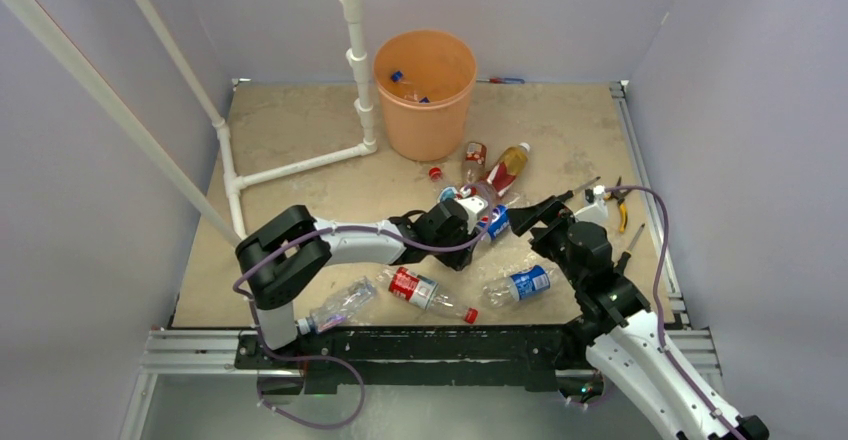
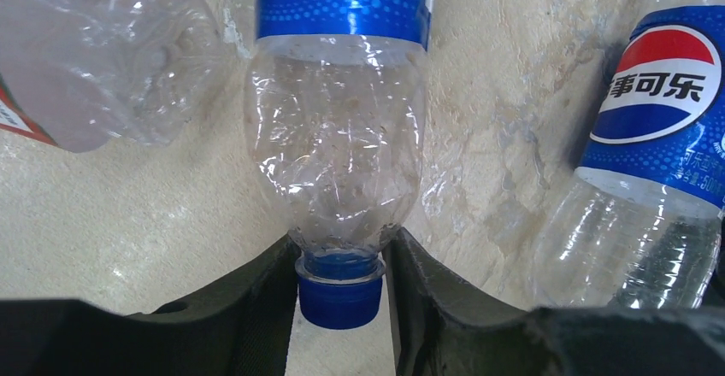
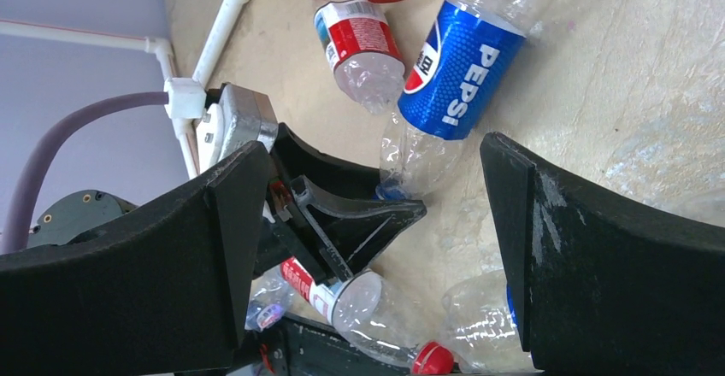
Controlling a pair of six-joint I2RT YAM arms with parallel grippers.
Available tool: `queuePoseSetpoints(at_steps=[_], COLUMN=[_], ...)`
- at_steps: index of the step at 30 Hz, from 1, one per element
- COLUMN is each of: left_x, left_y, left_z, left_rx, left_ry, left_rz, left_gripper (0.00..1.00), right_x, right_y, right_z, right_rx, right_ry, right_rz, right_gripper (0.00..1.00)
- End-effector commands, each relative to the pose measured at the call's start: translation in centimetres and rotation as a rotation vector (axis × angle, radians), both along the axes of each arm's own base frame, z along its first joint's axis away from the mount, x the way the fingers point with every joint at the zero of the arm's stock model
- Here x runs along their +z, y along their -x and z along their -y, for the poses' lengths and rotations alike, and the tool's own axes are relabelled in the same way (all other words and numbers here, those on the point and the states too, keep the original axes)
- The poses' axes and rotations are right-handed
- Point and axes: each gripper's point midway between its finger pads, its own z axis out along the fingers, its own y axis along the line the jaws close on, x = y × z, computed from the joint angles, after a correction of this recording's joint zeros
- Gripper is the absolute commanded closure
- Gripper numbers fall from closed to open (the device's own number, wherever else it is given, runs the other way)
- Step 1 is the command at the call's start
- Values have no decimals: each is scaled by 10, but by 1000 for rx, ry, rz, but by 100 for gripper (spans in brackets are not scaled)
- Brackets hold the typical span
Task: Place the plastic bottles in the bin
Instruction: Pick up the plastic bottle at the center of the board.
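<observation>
A tan surface carries a round orange plastic bin at its far side. The right pincer stands wide apart, empty. The left pincer is closing on the neck of a clear blue-labelled Pepsi plastic bottle, which lies on the surface on the near side of the bin among other scattered plastic bottles.

left end effector: closing on Pepsi bottle neck | right end effector: jaws wide apart
</observation>
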Motion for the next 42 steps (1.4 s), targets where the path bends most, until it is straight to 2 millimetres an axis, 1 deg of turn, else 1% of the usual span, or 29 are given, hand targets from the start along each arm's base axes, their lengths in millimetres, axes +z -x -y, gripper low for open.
queuePoseSetpoints(at_steps=[1,4,7,11,14,17,18,21,24,26,30,31,33,36,40,42], left_x=[12,10,16,36,54,71,80,97,118,134,167,176,192,214,227,230], left_y=[6,9,12,16,21,26,27,33,37,38,39,39,41,43,46,47], left_z=[4,2,1,4,4,3,3,-1,-6,-11,-24,-26,-32,-38,-50,-54], left_rx=[-31,-37,-46,-64,-83,-90,-92,-100,-100,-91,-63,-59,-55,-52,-23,-18], left_ry=[51,47,64,128,178,223,246,300,362,408,505,536,592,680,756,770], left_rz=[8,3,3,18,30,45,54,68,96,129,211,235,276,335,376,387], left_gripper=[64,73,81,88,93,100,100,100,100,100,100,100,100,100,100,100], right_x=[18,20,23,33,45,60,66,82,108,129,179,188,197,194,201,214], right_y=[-4,-5,-6,-6,-7,-7,-7,-6,-2,3,20,22,24,22,27,30], right_z=[4,4,4,2,1,-2,-3,-7,-12,-16,-21,-21,-23,-34,-55,-61], right_rx=[-19,-21,-21,-11,8,41,50,85,132,170,240,246,256,294,387,413], right_ry=[2,5,5,8,21,37,42,57,63,62,46,42,38,-21,-132,-191], right_rz=[51,54,57,79,110,147,160,195,257,320,475,500,522,491,517,574], right_gripper=[6,6,6,6,6,6,6,6,6,6,6,6,6,5,5,5])
